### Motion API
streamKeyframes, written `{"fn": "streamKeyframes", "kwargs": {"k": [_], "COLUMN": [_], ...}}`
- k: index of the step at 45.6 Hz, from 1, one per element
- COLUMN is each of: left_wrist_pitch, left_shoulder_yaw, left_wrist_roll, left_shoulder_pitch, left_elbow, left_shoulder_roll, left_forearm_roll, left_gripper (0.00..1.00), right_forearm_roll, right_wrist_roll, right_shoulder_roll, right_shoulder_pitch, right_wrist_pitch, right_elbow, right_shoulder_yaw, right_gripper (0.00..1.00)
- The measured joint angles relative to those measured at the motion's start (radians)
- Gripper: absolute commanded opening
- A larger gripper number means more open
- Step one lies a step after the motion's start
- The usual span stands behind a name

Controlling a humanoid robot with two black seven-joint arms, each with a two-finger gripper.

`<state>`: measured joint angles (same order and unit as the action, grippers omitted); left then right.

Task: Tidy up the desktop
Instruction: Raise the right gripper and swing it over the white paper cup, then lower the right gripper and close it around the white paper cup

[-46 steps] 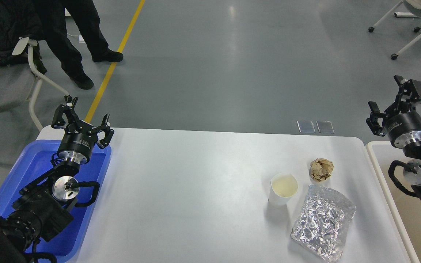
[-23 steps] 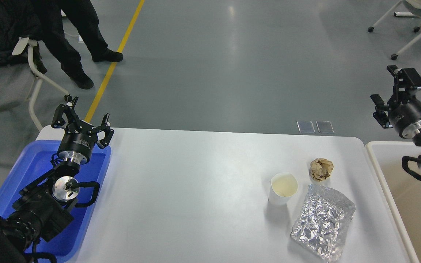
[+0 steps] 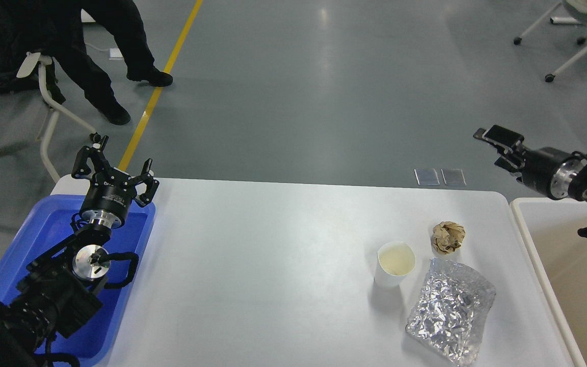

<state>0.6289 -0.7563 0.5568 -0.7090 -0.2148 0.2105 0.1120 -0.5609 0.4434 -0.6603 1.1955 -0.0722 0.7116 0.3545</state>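
Observation:
The white desktop (image 3: 273, 265) carries three things at its right side. A white paper cup (image 3: 395, 262) stands upright. A crumpled brown paper ball (image 3: 448, 236) lies just behind and to the right of it. A crinkled silver foil bag (image 3: 450, 311) lies flat in front of the ball. My left gripper (image 3: 112, 165) is open and empty above the far corner of the blue tray (image 3: 44, 229). My right gripper (image 3: 496, 148) points left above the desktop's far right corner, fingers apart and empty, well above and behind the paper ball.
A beige white-rimmed bin (image 3: 533, 255) stands against the desktop's right edge. A person's legs (image 3: 105, 61) and a chair (image 3: 44, 92) are on the floor beyond the left corner. Another wheeled chair (image 3: 574, 46) is at the far right.
My right arm has swung its gripper from pointing up beside the bin to pointing left, nearer the desktop's far right corner. The left arm has not moved. The person has shifted a little.

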Motion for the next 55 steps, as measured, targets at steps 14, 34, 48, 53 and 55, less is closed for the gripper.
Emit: {"fn": "streamKeyframes", "kwargs": {"k": [14,34,48,53,55], "left_wrist_pitch": [0.000,0.000,0.000,0.000,0.000], "left_shoulder_yaw": [0.000,0.000,0.000,0.000,0.000], "left_wrist_roll": [0.000,0.000,0.000,0.000,0.000], "left_shoulder_pitch": [0.000,0.000,0.000,0.000,0.000], "left_elbow": [0.000,0.000,0.000,0.000,0.000], "left_shoulder_roll": [0.000,0.000,0.000,0.000,0.000], "left_forearm_roll": [0.000,0.000,0.000,0.000,0.000], "left_gripper": [1.00,1.00,1.00,1.00,1.00], "right_forearm_roll": [-0.351,-0.511,-0.525,-0.521,-0.516], "right_wrist_roll": [0.003,-0.036,-0.060,-0.061,-0.062], "right_shoulder_roll": [-0.034,0.094,0.201,0.228,0.236], "right_shoulder_pitch": [0.191,0.230,0.102,0.064,0.051], "right_wrist_pitch": [-0.003,0.002,0.036,0.047,0.050], "right_elbow": [0.257,0.386,0.257,0.221,0.210], "right_shoulder_yaw": [0.177,0.310,0.330,0.332,0.333], "right_gripper": [1.00,1.00,0.98,0.93,0.84]}}
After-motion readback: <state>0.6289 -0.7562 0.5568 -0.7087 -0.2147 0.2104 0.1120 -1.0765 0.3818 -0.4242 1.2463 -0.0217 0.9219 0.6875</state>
